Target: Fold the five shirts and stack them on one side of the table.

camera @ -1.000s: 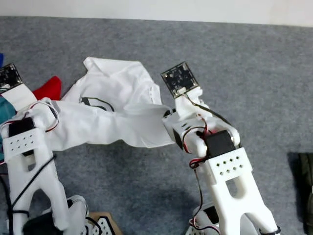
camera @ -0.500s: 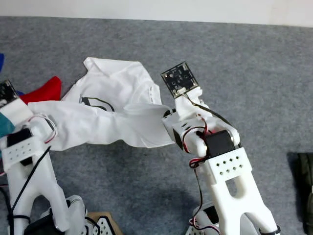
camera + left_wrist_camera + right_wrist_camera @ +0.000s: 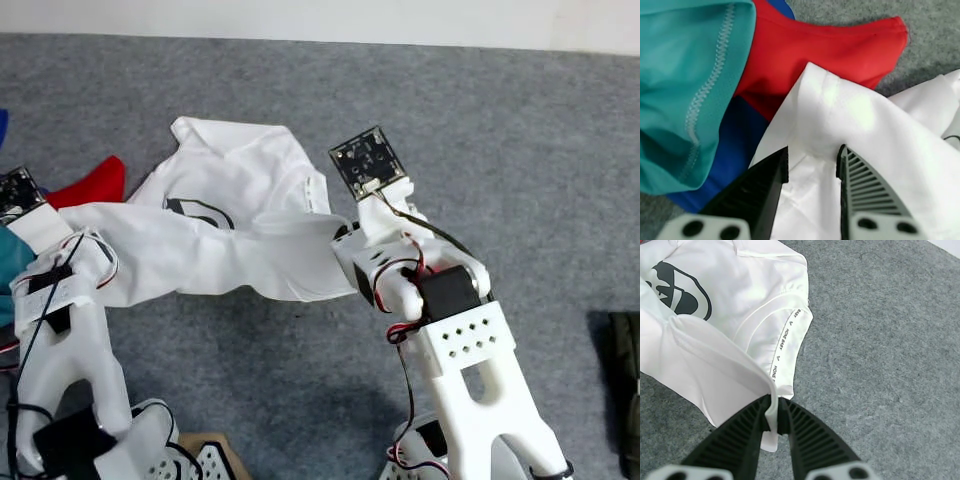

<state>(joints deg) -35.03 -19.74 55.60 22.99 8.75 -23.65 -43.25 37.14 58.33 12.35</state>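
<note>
A white shirt (image 3: 235, 230) with a dark print lies crumpled left of the table's middle. My right gripper (image 3: 773, 409) is shut on a raised fold of the white shirt (image 3: 725, 315) beside its collar; in the high view it sits at the shirt's right edge (image 3: 338, 228). My left gripper (image 3: 812, 157) stands open over the white shirt's (image 3: 880, 145) left end, a ridge of cloth between its fingers. A red shirt (image 3: 840, 45), a teal shirt (image 3: 685, 75) and a blue shirt (image 3: 735, 145) lie bunched right beside that end. The red shirt (image 3: 95, 182) pokes out at the table's left.
Grey carpet-like table top (image 3: 500, 130) is bare to the right and behind the shirt. A dark object (image 3: 626, 385) lies at the right edge. A brown piece (image 3: 212, 455) shows between the arm bases at the near edge.
My left arm has drawn back toward the left near side, and the white shirt's left end is now less hidden by it. The right arm has kept still.
</note>
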